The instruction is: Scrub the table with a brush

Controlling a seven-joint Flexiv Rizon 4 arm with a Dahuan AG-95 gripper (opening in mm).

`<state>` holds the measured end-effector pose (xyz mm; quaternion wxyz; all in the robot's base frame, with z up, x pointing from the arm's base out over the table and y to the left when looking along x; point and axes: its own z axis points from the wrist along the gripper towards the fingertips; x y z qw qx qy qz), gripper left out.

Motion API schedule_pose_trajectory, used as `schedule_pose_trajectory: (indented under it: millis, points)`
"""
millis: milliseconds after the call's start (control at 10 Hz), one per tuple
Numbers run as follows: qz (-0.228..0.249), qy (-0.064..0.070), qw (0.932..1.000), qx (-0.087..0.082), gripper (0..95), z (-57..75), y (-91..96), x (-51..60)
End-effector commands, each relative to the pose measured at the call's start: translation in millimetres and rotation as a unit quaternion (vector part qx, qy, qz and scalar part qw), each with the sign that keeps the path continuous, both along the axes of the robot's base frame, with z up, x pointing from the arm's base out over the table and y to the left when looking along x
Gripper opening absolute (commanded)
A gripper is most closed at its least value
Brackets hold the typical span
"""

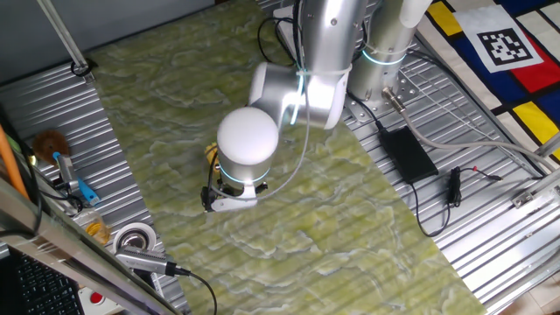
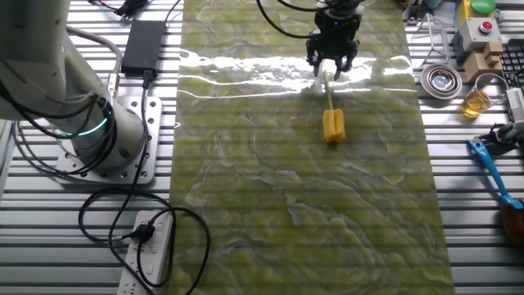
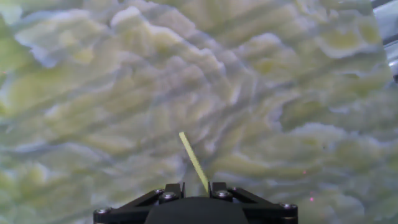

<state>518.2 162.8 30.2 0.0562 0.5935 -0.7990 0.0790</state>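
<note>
Gripper [image 2: 330, 69] fingers hover open over my small yellow brush [image 2: 332, 125] by its thin, light, slippery stick's far end, bristled head toward six o'clock on the green-yellow marbled table [image 2: 270, 213].

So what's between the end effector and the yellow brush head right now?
Only the brush's own thin handle, running from under the end effector down to the brush head over bare table. The other fixed view shows it.

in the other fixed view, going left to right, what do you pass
robot base → black power brick → brush on the green table → tape roll → jar of yellow liquid → blue-handled tool
</note>
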Motion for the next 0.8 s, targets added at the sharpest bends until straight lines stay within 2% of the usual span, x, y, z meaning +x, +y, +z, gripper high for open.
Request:
schedule_pose_trajectory:
  millis: [100, 400, 500, 800]
  points:
    - [0.007, -0.003, 1.0000, 0.002, 38.0, -4.0, -0.2, 0.9]
    - [0.014, -0.003, 0.9999, 0.002, 38.0, -9.2, 0.1, 0.5]
    - [0.019, -0.004, 0.9998, 0.002, 19.0, -11.0, 0.2, 0.4]
    - [0.026, -0.008, 0.9996, 0.001, 19.0, -15.3, 0.4, -0.1]
